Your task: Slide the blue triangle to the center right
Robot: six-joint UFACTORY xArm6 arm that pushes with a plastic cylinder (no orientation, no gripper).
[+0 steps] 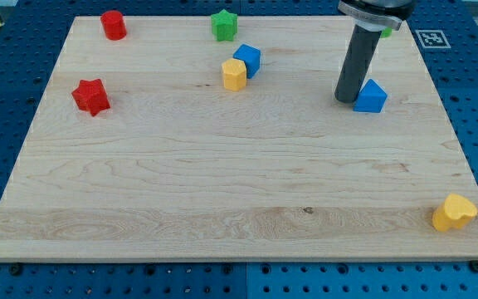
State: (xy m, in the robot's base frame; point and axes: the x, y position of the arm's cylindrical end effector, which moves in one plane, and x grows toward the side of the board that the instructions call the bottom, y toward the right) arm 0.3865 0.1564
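Note:
The blue triangle [372, 96] lies on the wooden board [222, 183] in the upper right part of the view. My tip [344, 100] stands on the board right against the triangle's left side. The dark rod rises from it to the view's top edge.
A blue cube [247, 60] and a yellow block [234, 75] sit together at top centre. A green star [224, 25] is above them. A red cylinder [113, 25] and a red star [91, 96] are at the left. A yellow heart [454, 213] is at bottom right. A green block [386, 32] peeks out behind the rod.

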